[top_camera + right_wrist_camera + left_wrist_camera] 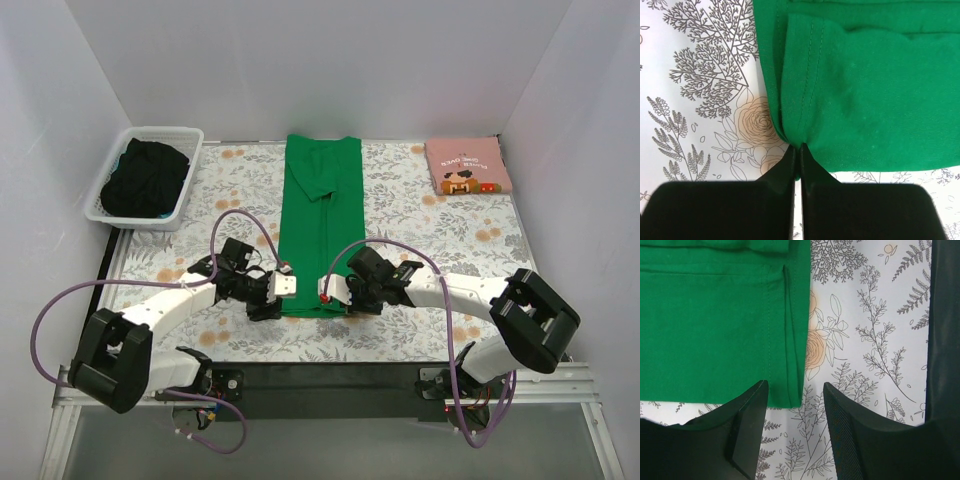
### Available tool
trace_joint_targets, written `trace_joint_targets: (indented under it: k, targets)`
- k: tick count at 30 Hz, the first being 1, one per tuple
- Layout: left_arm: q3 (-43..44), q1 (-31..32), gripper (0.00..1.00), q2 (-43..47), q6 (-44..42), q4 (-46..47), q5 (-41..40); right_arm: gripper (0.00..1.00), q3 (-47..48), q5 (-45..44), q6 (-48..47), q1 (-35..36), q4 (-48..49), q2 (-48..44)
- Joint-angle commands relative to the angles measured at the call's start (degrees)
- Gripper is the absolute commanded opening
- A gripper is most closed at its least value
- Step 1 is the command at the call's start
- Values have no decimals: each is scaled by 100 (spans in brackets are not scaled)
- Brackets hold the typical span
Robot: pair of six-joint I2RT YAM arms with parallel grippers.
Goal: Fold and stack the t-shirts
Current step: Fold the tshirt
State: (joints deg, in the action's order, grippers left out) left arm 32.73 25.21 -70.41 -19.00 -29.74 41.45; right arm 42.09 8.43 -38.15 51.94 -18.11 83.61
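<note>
The worktop [430,215] is covered by a pale cloth printed with grey ferns and orange flowers, and plain white walls [320,60] close it in at the back and both sides. A dark strip runs along its near edge, where the arm bases sit.

The green tee [320,215] lies in the middle, folded into a long narrow strip running from the back towards the arms. The pink tee [467,166] lies folded at the far right corner, print up, well apart from the green one.

A white basket [192,180] at the far left holds a black garment [145,180]. Purple cables [245,220] loop over both arms.

The left hand [795,390] is at the strip's near left corner, its jaws apart with the hem corner between them. The right hand [798,150] is closed, pinching the near right corner of the green tee.
</note>
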Motion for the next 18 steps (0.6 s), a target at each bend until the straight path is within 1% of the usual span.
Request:
trace_joint_targets:
  k: [1,7,9,11,13,18]
  targets:
    - [-38,80,47,-60,-76,231,-32,1,-289,-306,-114,18,-140,269]
    - [-399,273,48,-209,-261,521,-514,1,-219,-202,-70,18,-228,270]
    - [-460,309,47,-306,-323,521,-682,1,-166,-149,-52,9,-324,235]
    - [-504,335,40,-306,-367,530,-752,1,-139,-87,-34,9,-386,199]
    - [-487,361,28,-324,-358,522,-858,1,-78,-17,-17,9,-500,155]
    - [-338,572,13,-131,-324,188,-893,1,89,150,167,9,-781,-20]
